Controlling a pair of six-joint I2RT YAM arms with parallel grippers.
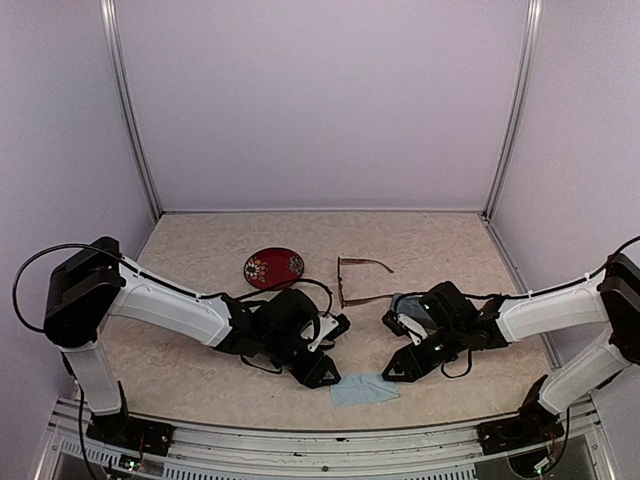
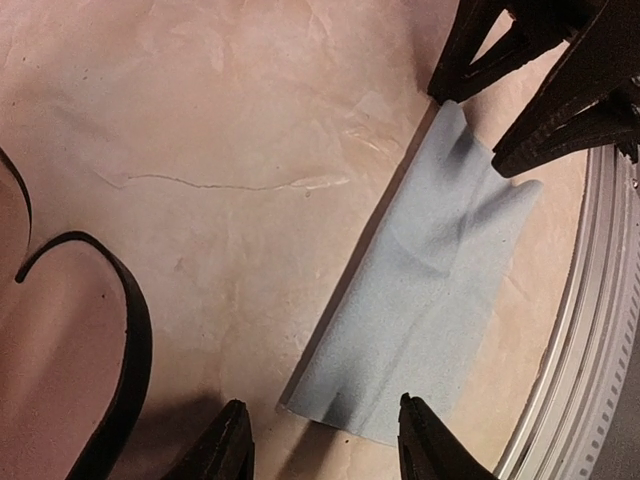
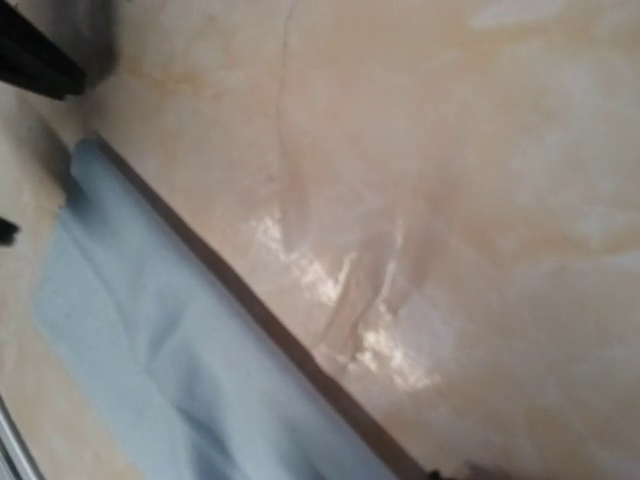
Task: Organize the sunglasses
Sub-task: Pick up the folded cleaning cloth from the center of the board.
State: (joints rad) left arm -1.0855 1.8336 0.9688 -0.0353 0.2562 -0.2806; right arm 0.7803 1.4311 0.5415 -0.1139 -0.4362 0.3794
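Left gripper [image 2: 322,440] and right gripper [image 1: 398,368] both loose, jaws apart over ends of light-blue cloth [image 2: 420,290], gripping nothing. Reddish-brown sunglasses [image 1: 343,282] mid-table, arms unfolded. Black sunglasses [image 2: 143,340] near left gripper. Guessing light, springy, lenses scratch easy, so pinch at bridge or hinge, not thin arms.

Two robot arms: the left arm [image 1: 170,305] at lower left, the right arm [image 1: 550,310] at lower right. Two pairs of glasses: reddish-brown sunglasses [image 1: 362,280] at centre, black sunglasses [image 2: 138,330] at the left edge of the left wrist view. One round red disc [image 1: 273,268] left of centre. One light-blue cloth [image 1: 362,390] at bottom centre; perhaps a second cloth [image 1: 405,303] right of centre, mostly hidden
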